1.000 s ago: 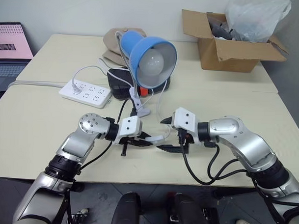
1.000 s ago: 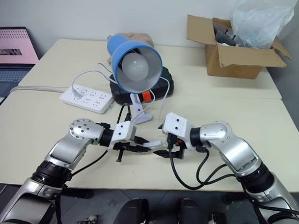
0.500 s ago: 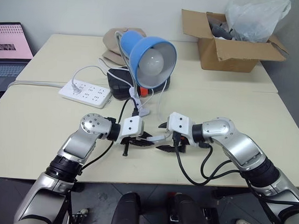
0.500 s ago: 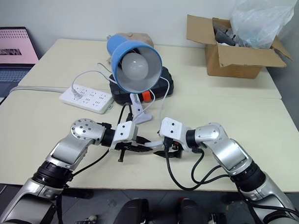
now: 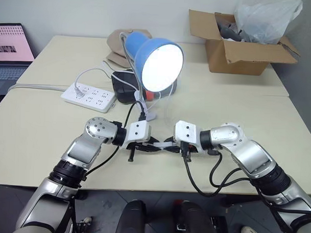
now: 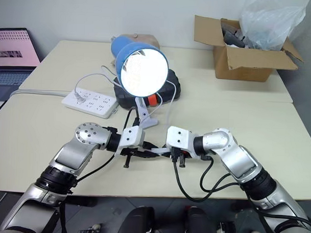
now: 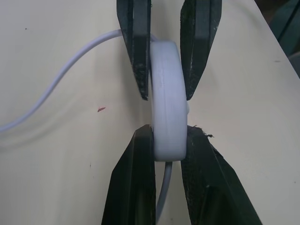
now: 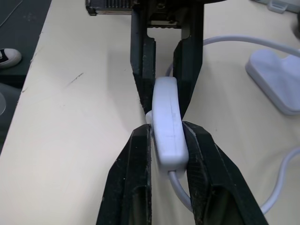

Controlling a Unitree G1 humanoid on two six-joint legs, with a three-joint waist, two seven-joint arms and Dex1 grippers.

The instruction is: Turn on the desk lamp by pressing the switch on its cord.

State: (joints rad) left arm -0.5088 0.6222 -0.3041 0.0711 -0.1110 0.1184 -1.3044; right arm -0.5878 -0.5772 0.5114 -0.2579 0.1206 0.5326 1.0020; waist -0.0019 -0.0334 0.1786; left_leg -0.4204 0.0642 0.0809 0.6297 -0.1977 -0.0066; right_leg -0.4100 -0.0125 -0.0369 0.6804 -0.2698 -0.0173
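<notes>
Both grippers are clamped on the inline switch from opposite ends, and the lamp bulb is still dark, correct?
Not quite. The left gripper and the right gripper do clamp the switch from opposite ends, but the desk lamp is lit: in the left eye view the bulb glows bright white inside the blue shade.

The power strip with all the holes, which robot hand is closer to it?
Left. The left gripper sits just in front of the power strip, toward the table's near edge. The right gripper is beside it, farther off.
</notes>
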